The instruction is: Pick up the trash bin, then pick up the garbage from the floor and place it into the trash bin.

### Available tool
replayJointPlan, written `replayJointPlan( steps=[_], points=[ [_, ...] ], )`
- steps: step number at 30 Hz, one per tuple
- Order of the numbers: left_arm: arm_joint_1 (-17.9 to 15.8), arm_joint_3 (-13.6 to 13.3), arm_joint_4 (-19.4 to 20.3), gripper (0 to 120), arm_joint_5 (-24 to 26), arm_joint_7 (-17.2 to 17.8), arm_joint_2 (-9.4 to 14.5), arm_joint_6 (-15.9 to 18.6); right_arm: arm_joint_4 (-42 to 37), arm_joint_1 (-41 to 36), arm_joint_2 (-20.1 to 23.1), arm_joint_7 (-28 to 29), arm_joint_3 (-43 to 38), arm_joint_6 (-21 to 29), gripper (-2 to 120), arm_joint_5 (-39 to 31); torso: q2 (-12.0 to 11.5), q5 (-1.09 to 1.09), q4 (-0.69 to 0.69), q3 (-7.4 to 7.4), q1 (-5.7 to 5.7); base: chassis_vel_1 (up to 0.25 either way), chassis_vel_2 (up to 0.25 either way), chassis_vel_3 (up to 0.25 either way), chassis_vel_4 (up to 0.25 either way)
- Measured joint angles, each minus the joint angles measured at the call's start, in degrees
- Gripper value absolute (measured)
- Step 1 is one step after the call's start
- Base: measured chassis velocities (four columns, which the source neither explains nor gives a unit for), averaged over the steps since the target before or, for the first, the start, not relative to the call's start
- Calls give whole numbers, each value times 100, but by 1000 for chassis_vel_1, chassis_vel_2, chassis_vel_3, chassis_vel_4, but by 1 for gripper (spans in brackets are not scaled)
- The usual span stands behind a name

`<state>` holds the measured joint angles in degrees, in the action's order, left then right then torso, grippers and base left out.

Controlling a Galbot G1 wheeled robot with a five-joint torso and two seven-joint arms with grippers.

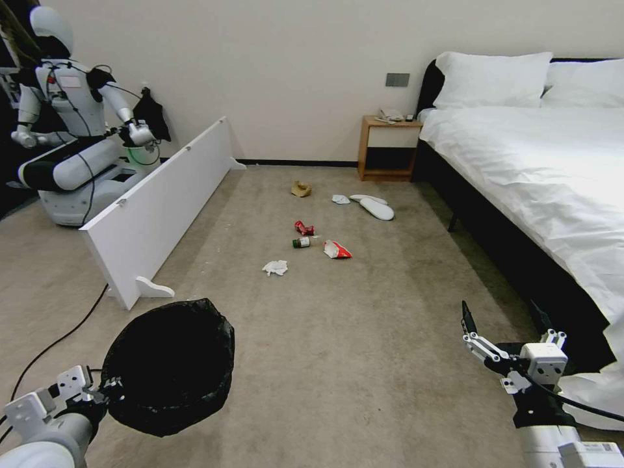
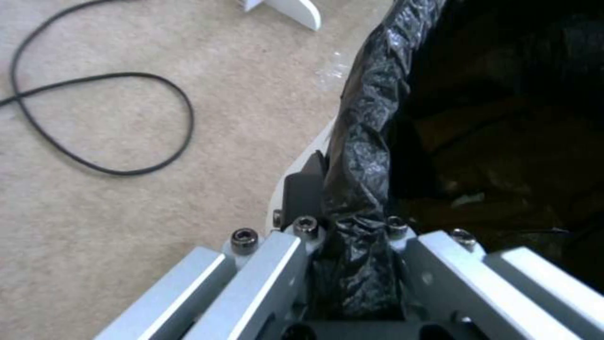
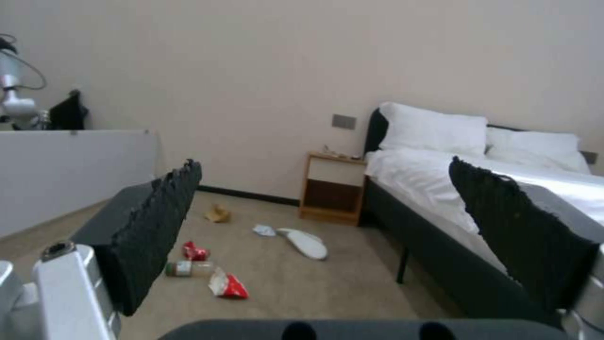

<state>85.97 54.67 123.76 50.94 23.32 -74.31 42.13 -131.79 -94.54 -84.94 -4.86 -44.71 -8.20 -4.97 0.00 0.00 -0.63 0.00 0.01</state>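
The trash bin (image 1: 170, 365), lined with a black bag, hangs just above the floor (image 1: 364, 338) at the lower left. My left gripper (image 1: 109, 390) is shut on its near rim. In the left wrist view the fingers (image 2: 296, 198) pinch the crinkled bag (image 2: 364, 141) and the white rim. My right gripper (image 1: 504, 331) is open at the lower right, with nothing between its pads (image 3: 157, 222). The garbage lies ahead on the carpet: a tissue (image 1: 275, 267), green-capped bottle (image 1: 301, 242), red can (image 1: 303, 228), snack packet (image 1: 337, 249), brown paper bag (image 1: 301, 189) and two slippers (image 1: 376, 207).
A long white board (image 1: 156, 208) stands on edge along the left, with another robot (image 1: 71, 130) behind it. A bed (image 1: 533, 169) runs down the right side, with a nightstand (image 1: 388, 148) at the wall. A black cable (image 1: 52, 344) loops on the carpet at the left.
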Motion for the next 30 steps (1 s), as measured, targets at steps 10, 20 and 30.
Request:
replayJointPlan(
  steps=[10,20,30],
  points=[
    [-10,-12,-29,2,-129,-61,-32,0,54,32,-12,15,-27,0,100,3,0,0,-2,0,0,0,0,0,0],
    [-16,0,-48,2,-171,-86,-26,0,109,25,-43,52,-51,-10,100,4,0,0,-1,0,0,0,0,0,0],
    [-17,53,-64,2,-184,-86,1,0,106,18,-51,44,-34,-12,100,5,0,0,0,0,0,-103,122,114,-102]
  ],
)
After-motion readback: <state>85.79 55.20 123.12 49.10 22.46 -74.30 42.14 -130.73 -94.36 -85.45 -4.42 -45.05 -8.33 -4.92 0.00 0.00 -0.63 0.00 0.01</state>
